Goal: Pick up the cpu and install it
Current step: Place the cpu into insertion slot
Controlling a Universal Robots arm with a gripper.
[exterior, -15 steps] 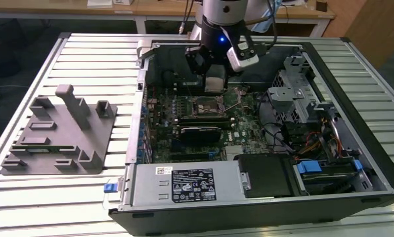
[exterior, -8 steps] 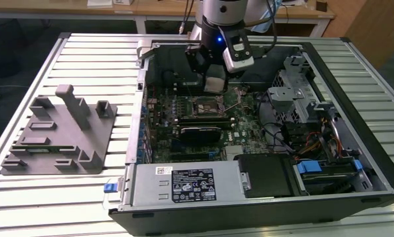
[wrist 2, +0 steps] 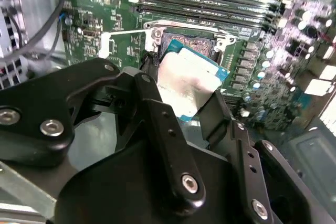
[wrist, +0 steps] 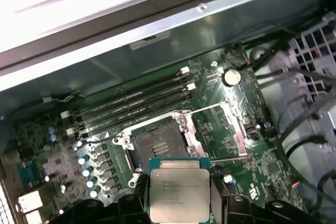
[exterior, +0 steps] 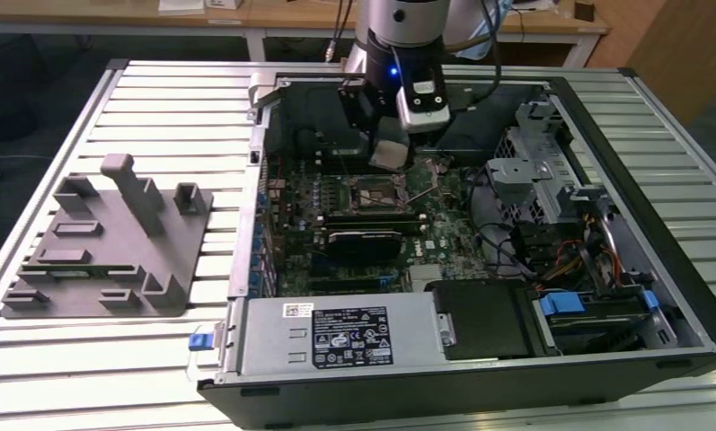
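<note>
The socket (wrist: 157,149) lies open and uncovered near the hand (wrist: 180,205) gripping the cpu (wrist: 179,190). Memory slots (wrist: 131,100) border one side and the flipped-open load plate (wrist: 228,129) another, while loose cables (wrist: 294,72) crowd the space beyond it.

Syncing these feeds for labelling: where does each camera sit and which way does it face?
Exterior view: off the arm, looking down into the computer case; arm and gripper over the socket.
Second wrist view: on the wrist, looking along jaws clamping the cpu.
First wrist view: on the wrist, facing the motherboard; jaw tips show.
Both wrist views share cpu and socket.
</note>
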